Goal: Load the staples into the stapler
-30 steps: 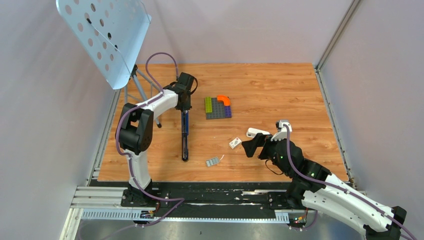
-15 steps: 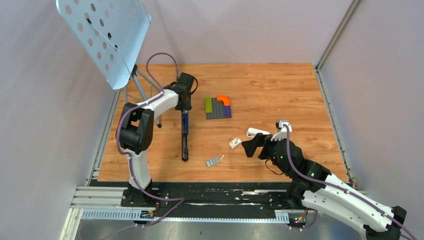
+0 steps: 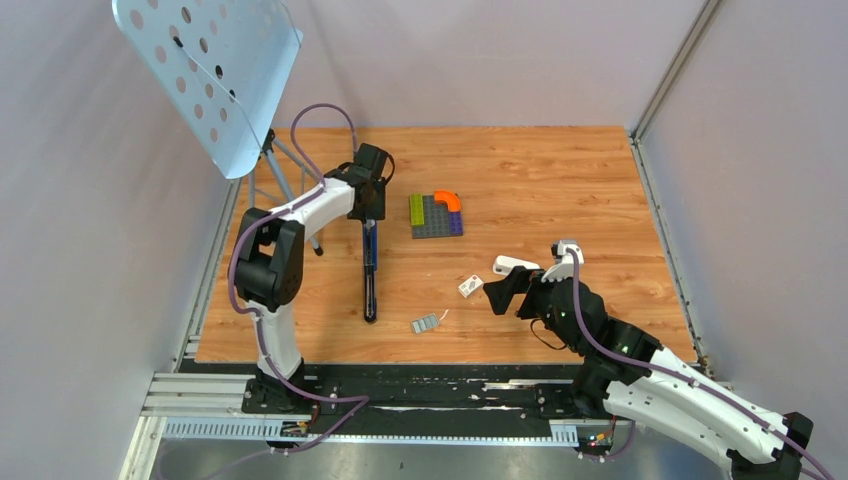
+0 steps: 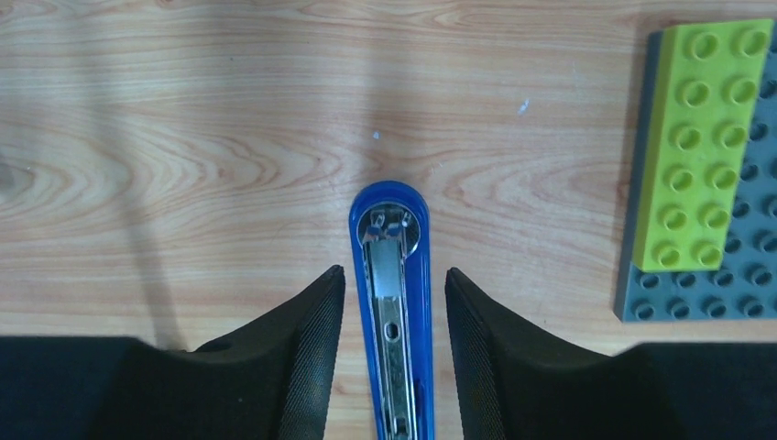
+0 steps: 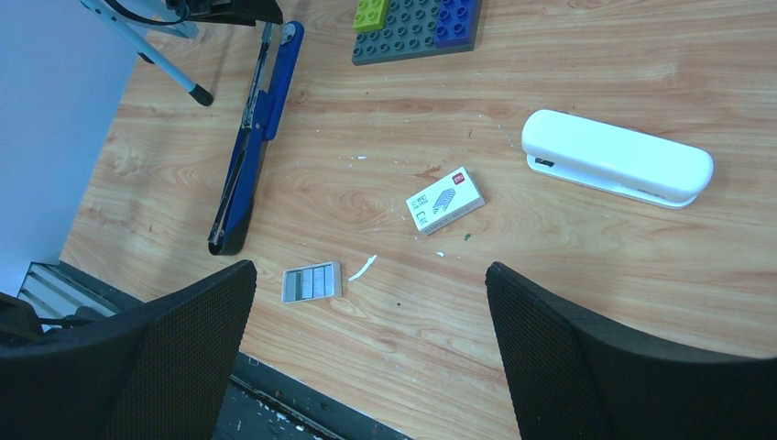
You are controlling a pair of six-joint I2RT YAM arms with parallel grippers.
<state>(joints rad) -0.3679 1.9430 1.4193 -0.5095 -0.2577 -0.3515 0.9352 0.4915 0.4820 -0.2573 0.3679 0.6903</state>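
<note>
Top view: the stapler (image 3: 370, 280) lies unfolded flat, and the left gripper (image 3: 372, 215) is over its far end. The staples (image 3: 426, 323) and box (image 3: 469, 286) lie right of the stapler's near end.

Left wrist: the fingers (image 4: 316, 348) are spread, flanking the stapler's blue tip with slim gaps.

Right wrist: the right gripper (image 5: 371, 268) gapes wide and empty, well right of the stapler.

Robot lab cell: plain grey walls (image 3: 500, 60) enclose a wooden tabletop (image 3: 560, 180).
</note>
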